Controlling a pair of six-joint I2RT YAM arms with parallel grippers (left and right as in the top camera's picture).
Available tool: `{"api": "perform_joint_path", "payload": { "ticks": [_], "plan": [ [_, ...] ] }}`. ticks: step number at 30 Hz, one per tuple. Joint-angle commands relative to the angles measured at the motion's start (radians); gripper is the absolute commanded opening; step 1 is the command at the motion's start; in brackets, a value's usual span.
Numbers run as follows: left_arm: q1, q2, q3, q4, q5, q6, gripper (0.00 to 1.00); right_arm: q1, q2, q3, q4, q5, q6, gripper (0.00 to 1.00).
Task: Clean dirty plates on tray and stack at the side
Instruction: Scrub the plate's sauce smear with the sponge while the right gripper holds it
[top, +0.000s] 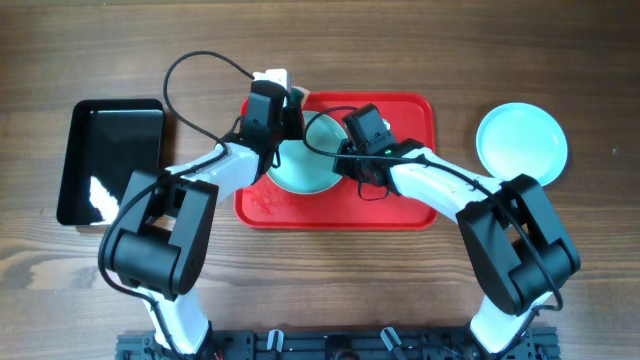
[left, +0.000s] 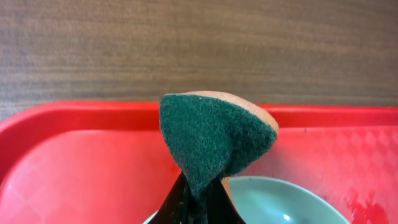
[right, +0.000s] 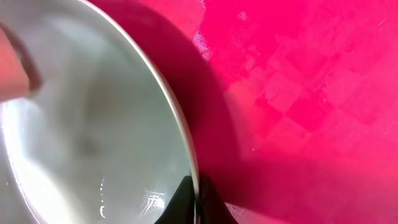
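Plate (top: 305, 178) under cleaning sits on the red tray (top: 410, 205), left of the tray's middle. The right fingers (right: 177, 208) pinch its rim, and the left fingers (left: 180, 208) are clenched on a folded green sponge (left: 211, 137) poised over the plate's edge nearest the tray's far rim. To scrub well, I judge the right grip should steady the rim while the sponge presses flat and sweeps the whole bowl, without dragging the plate across the tray. A second plate (top: 521, 143) lies on the bench (top: 400, 60) right of the tray, and a black tray (top: 110, 160) lies left of it.
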Motion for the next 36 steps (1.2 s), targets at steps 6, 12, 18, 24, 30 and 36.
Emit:
{"api": "perform_joint_path", "payload": {
  "ticks": [6,12,18,24,30,36],
  "plan": [
    [0.077,-0.015,-0.005,-0.123,-0.011,0.010,0.04,-0.001,0.064,-0.059,-0.052,0.050,-0.028,0.04],
    [0.172,-0.016,-0.005,-0.275,-0.038,0.010,0.04,-0.001,0.064,-0.059,-0.053,0.055,-0.019,0.04],
    [0.190,-0.055,-0.005,-0.363,-0.045,0.048,0.04,-0.001,0.064,-0.059,-0.056,0.068,-0.004,0.04],
    [0.163,-0.170,-0.005,-0.452,-0.045,0.048,0.04,-0.001,0.064,-0.060,-0.065,0.077,0.010,0.04],
    [0.117,-0.230,-0.005,-0.546,-0.044,0.047,0.04,-0.001,0.077,-0.060,-0.062,0.077,0.017,0.04],
    [0.052,-0.230,-0.005,-0.574,-0.044,0.013,0.04,-0.001,0.094,-0.060,-0.057,0.076,0.021,0.04]
  ]
}}
